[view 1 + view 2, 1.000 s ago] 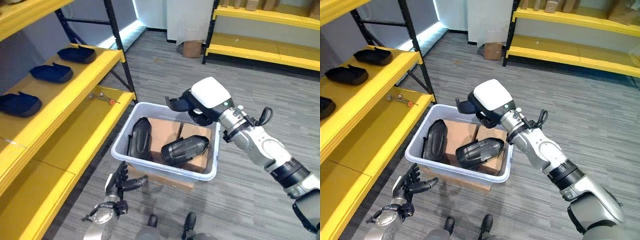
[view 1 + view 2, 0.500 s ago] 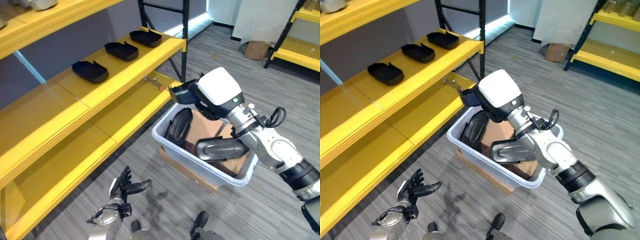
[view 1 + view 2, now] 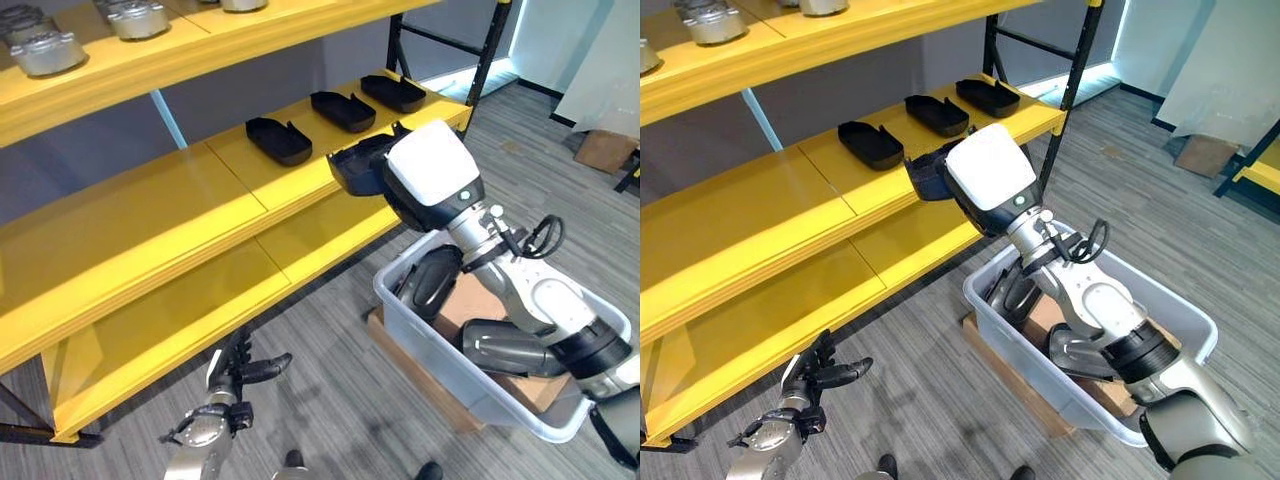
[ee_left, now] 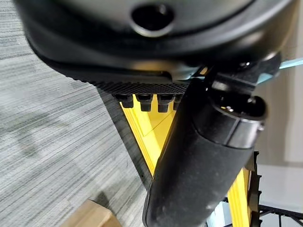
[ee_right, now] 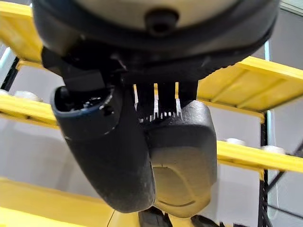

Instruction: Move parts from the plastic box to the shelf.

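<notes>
Right robot hand (image 3: 395,165) gripping part (image 3: 358,170), beside shelf (image 3: 200,200), three parts (image 3: 341,110) ahead

Yellow shelf (image 3: 150,215) with three black parts (image 3: 279,140)

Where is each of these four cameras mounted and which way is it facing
Left eye view: head camera looking down at the yellow shelf and plastic box; both arms show.
Right eye view: same scene, shifted slightly; the right robot hand carries a dark part by the shelf.
Left wrist view: on the left arm, past the left robot hand toward grey floor.
Right wrist view: on the right arm, facing the shelf past the held part.
The eye views and right wrist view share that part.
</notes>
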Tool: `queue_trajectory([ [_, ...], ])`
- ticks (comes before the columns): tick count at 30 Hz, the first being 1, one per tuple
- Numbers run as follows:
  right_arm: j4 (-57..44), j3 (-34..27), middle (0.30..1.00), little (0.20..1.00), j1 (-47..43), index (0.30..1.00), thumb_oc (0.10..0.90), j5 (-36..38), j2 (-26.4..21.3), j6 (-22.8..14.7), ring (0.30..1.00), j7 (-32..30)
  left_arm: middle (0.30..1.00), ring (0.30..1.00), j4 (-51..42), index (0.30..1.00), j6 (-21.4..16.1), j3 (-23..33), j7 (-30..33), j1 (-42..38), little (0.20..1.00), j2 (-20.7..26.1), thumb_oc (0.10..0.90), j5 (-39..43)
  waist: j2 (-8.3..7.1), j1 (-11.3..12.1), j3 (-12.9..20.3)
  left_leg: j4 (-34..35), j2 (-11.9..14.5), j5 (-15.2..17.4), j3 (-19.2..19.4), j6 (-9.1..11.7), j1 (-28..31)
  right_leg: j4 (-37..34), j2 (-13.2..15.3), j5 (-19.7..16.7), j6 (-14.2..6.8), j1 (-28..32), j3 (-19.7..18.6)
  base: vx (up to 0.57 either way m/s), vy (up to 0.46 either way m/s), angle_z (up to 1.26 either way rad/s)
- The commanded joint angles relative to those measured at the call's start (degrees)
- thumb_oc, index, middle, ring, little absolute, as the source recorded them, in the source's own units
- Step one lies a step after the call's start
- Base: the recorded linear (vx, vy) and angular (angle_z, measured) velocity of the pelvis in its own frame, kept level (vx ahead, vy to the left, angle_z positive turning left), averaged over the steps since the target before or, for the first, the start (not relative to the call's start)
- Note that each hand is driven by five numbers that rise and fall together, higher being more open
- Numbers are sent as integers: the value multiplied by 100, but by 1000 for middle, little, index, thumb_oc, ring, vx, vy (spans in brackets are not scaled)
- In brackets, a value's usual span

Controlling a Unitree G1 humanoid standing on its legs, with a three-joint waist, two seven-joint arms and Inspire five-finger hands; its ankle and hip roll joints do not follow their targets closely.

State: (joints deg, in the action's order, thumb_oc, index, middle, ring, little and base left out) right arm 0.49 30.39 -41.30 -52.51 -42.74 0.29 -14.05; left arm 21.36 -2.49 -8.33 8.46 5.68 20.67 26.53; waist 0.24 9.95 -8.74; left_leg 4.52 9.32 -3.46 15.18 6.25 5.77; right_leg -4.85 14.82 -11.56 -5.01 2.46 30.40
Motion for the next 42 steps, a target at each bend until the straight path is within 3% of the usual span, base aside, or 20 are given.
queue_trajectory([
  [1,106,-221,300,300,-1394,300,400,-308,73,308,300,-724,1000,1000,-516,1000,-572,-136,127,-278,1000,330,900,-172,-221,44,525,8,-241,103,-250,-294,-364,326,461,498,-590,609,34,82,204,6],
  [6,188,-105,300,300,-1561,300,400,-541,139,389,300,-668,1000,1000,-570,1000,-625,-121,193,-313,1000,378,900,-225,-332,172,534,26,-729,319,-494,-571,-434,569,918,17,-840,620,87,99,229,14],
  [12,300,-22,300,300,-1695,300,400,-709,173,488,300,-674,1000,1000,-620,1000,-650,-152,247,-376,1000,406,900,-214,-318,184,486,48,-1122,483,-753,-856,-397,1464,1254,-212,-853,356,-184,95,206,39],
  [14,277,19,300,300,-1724,300,400,-726,162,453,300,-649,1000,1000,-566,1000,-642,-221,268,-461,1000,433,900,-219,-223,12,387,48,-1235,402,-983,-983,-384,2088,954,-207,-570,-125,-938,73,202,45],
  [15,277,22,300,300,-1728,300,400,-726,162,452,300,-649,1000,1000,-561,1000,-645,-220,268,-466,1000,429,900,-219,-220,28,391,48,-1226,408,-967,-978,-391,2132,954,-185,-564,-167,-968,66,69,93],
  [16,277,14,300,300,-1689,300,400,-701,138,447,300,-638,1000,1000,-499,1000,-639,-250,268,-505,1000,444,900,-225,-186,-33,376,48,-1237,374,-1074,-989,-378,2208,736,-91,-476,-303,-1276,81,53,118],
  [17,259,-10,300,300,-1635,300,400,-691,105,429,300,-634,1000,1000,-487,1000,-624,-290,248,-507,1000,438,900,-235,-126,-112,361,48,-1232,361,-1197,-997,-335,2353,428,105,-370,-485,-1624,183,103,94],
  [18,225,-66,300,300,-1573,300,400,-636,109,407,300,-666,1000,1000,-513,1000,-601,-298,218,-500,1000,448,900,-269,-28,-207,301,48,-1203,374,-1397,-1018,-220,2595,-77,598,-212,-845,-1989,165,82,77],
  [20,232,-100,300,300,-1560,300,400,-572,137,365,300,-673,1000,1000,-524,1000,-556,-294,166,-499,1000,453,900,-333,18,-229,236,48,-1197,369,-1570,-1017,-149,2582,-361,815,-110,-1200,-2009,119,8,58],
  [24,211,-91,300,300,-1592,300,400,-463,163,269,300,-680,1000,1000,-480,1000,-537,-284,149,-453,1000,412,900,-367,4,-316,182,48,-1217,427,-1823,-965,-42,2019,-627,720,-145,-1451,-2063,112,-59,56],
  [25,188,-81,300,300,-1605,300,400,-432,179,239,300,-698,1000,1000,-511,1000,-540,-276,149,-406,1000,389,900,-377,-17,-408,142,48,-1237,443,-1965,-945,56,1741,-788,549,-202,-1655,-2392,161,-57,59],
  [27,177,-61,300,300,-1610,300,400,-432,185,222,300,-689,1000,1000,-537,1000,-548,-271,141,-362,1000,371,900,-364,-23,-453,131,48,-1236,472,-2068,-917,113,1458,-921,417,-234,-1704,-2621,152,-94,46],
  [28,136,-69,300,300,-1594,300,400,-429,166,214,300,-686,1000,1000,-565,1000,-575,-263,124,-320,1000,376,900,-341,-102,-498,118,48,-1282,473,-2242,-865,146,1184,-981,205,-263,-1729,-2895,125,-117,49],
  [31,105,-156,300,300,-1264,300,400,-314,242,168,300,-663,1000,1000,-560,1000,-557,-258,94,-230,1000,250,900,-322,-138,-494,317,48,-1220,552,-2268,-816,162,701,-982,229,-177,-1247,-2722,241,-226,99],
  [42,-36,-88,300,300,-1008,300,400,-66,158,-47,300,-561,1000,1000,-554,1000,-476,-410,84,-231,1000,255,900,-302,-137,-460,391,-179,-836,610,-2518,-540,188,715,-1105,681,80,-783,-2155,125,-139,19],
])
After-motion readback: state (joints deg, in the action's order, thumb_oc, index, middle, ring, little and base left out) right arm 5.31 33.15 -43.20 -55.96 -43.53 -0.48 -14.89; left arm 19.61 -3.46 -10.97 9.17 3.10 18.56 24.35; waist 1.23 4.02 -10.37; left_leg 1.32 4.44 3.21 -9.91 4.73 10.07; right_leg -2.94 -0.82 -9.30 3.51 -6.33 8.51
